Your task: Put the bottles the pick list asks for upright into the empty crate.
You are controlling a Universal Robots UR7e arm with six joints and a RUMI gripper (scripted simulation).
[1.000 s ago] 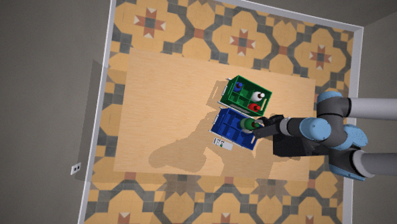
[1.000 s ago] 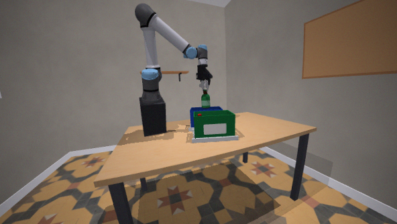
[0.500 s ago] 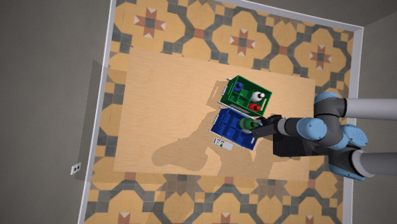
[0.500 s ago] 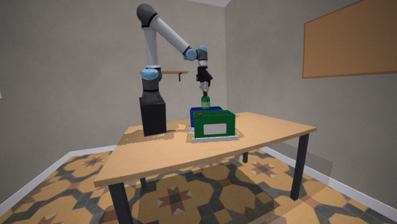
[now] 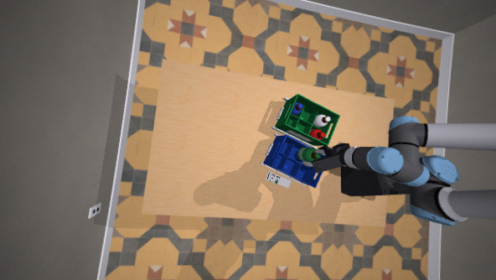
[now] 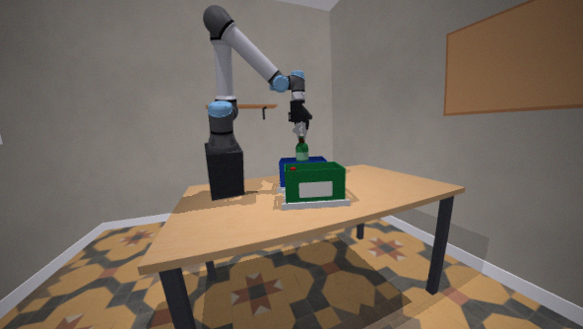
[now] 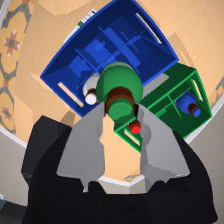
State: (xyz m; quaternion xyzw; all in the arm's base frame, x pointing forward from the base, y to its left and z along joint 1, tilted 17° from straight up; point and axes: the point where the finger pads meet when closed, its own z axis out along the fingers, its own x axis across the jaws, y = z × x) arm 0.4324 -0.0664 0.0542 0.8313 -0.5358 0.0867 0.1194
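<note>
Exterior view: hand (image 6: 300, 132) clamped on neck of green-label bottle (image 6: 301, 151), held upright above blue crate (image 6: 288, 161) on worktop (image 6: 374, 192) | likely neck grip keeps it vertical for lowering into a cell | green crate (image 6: 315, 186) nearer, alongside | pick list (image 5: 278, 179) beside blue crate

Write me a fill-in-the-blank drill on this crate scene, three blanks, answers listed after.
1. The gripper is shut on the neck of a ____ bottle.
2. That bottle hangs above the ____ crate.
3. The pick list lies on the table beside the ____ crate.

Missing words: green; blue; blue
</note>
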